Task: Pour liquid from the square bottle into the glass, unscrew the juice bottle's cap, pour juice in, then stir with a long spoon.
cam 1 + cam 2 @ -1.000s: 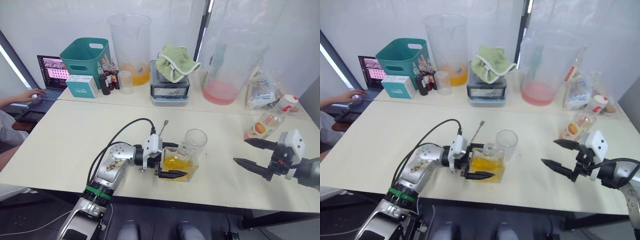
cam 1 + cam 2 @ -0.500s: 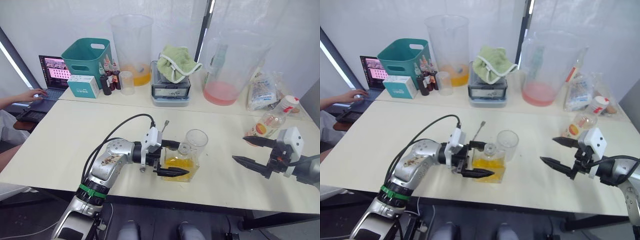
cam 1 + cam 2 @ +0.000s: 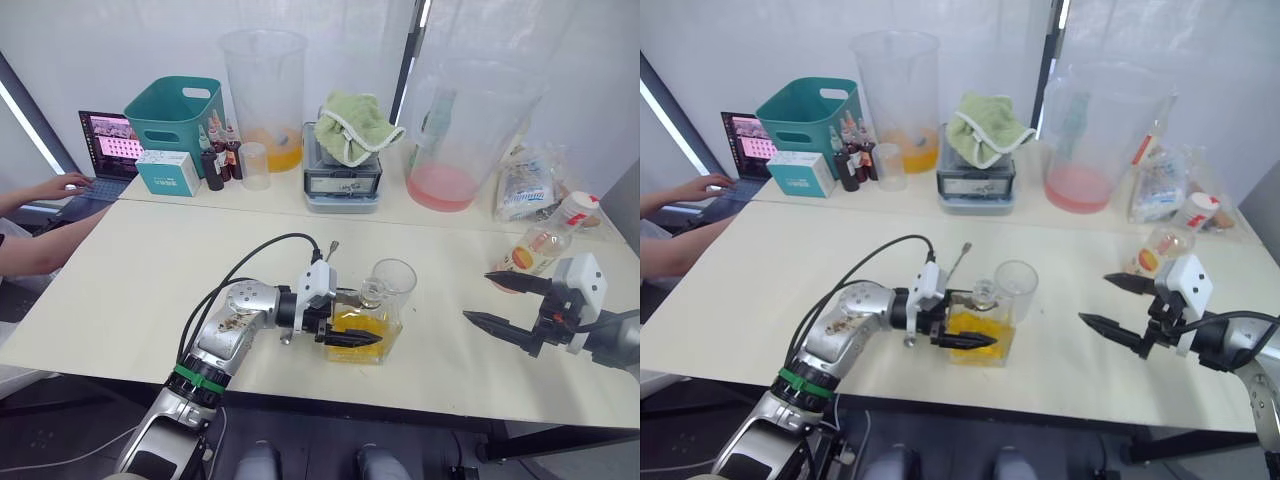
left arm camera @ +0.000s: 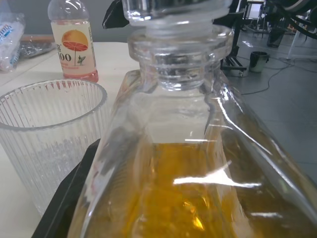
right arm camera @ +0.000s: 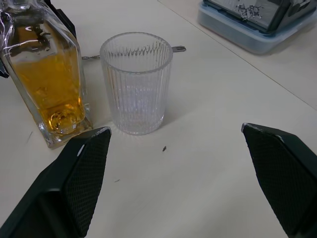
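2 grippers up — left gripper (image 3: 348, 325) clamped on the square bottle (image 3: 366, 328), near the glass (image 3: 391, 286); right gripper (image 3: 500, 300) spread wide, well right of the glass.

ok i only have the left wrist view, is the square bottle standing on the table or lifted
Observer: Standing. The right wrist view shows the square bottle upright with its base flat on the table.
Operator: is the right pincer free
Observer: Yes. The right pincer is open and empty, above the table to the right of the glass.
Operator: and the spoon
Observer: The long spoon lies on the table just left of the bottle and the glass.
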